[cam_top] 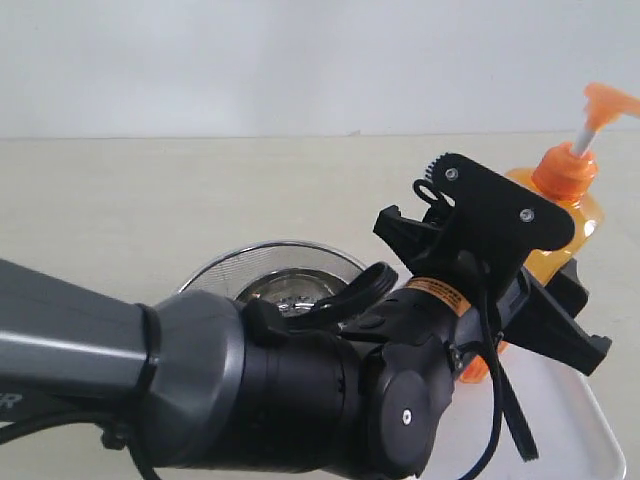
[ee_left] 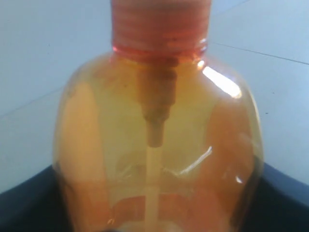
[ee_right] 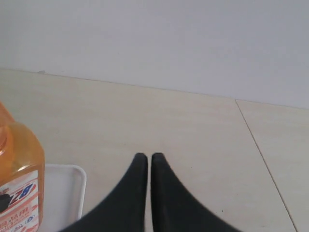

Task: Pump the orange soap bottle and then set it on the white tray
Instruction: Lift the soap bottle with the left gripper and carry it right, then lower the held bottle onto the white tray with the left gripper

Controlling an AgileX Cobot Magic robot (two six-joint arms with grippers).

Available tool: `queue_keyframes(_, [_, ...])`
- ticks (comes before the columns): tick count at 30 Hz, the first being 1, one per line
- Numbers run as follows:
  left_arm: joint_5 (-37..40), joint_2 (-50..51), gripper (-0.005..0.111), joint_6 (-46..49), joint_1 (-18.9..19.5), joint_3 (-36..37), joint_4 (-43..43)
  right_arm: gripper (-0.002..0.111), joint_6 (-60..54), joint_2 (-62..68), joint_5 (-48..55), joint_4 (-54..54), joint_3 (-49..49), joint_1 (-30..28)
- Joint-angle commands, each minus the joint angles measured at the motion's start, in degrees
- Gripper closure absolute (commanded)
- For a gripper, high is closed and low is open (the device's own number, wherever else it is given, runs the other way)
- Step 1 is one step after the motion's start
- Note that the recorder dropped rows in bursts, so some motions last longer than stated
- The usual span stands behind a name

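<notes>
I'm holding the orange soap bottle (cam_top: 578, 215) upright in the left gripper (cam_top: 500, 290), jaws clamping its body, over the white tray (cam_top: 590, 440) on the right. I can't tell if it's touching. I'm judging this the placing step: next comes lowering it level, then spreading the jaws. The right gripper (ee_right: 148, 193) is empty, fingers pressed together.

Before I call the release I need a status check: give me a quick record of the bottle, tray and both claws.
bottle: upright, pump head raised
left claw: shut on the bottle's body
right claw: shut, empty, near the tray
tray: below the bottle; cannot tell if they touch
strainer: behind the left arm, partly hidden
</notes>
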Motion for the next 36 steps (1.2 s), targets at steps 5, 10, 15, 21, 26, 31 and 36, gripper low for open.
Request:
queue_keyframes(5, [-3.9, -1.1, 0.102, -1.8, -0.4, -1.0, 1.1, 0.108, -1.5, -0.4, 0.3, 0.7, -0.3, 0.0])
queue_keyframes(10, [-0.2, -1.1, 0.102, -2.0, -0.4, -1.0, 1.1, 0.108, -3.0, -0.4, 0.3, 1.6, -0.3, 0.0])
queue_keyframes(15, [2.3, -1.1, 0.090, -2.0, -0.4, -1.0, 1.1, 0.108, -3.0, -0.4, 0.3, 1.6, -0.3, 0.0])
queue_keyframes(21, [3.5, -1.1, 0.046, -2.0, -0.4, -1.0, 1.1, 0.108, -3.0, -0.4, 0.3, 1.6, -0.3, 0.0])
queue_keyframes(26, [3.5, -1.1, 0.017, -2.0, -0.4, -1.0, 1.1, 0.108, -3.0, -0.4, 0.3, 1.6, -0.3, 0.0])
queue_keyframes(31, [3.5, -1.1, 0.008, 1.2, -0.4, -1.0, 1.1, 0.108, -3.0, -0.4, 0.2, 1.6, -0.3, 0.0])
queue_keyframes(36, [4.5, -3.1, 0.008, 2.2, -0.4, -1.0, 1.1, 0.108, -3.0, -0.4, 0.4, 1.6, -0.3, 0.0])
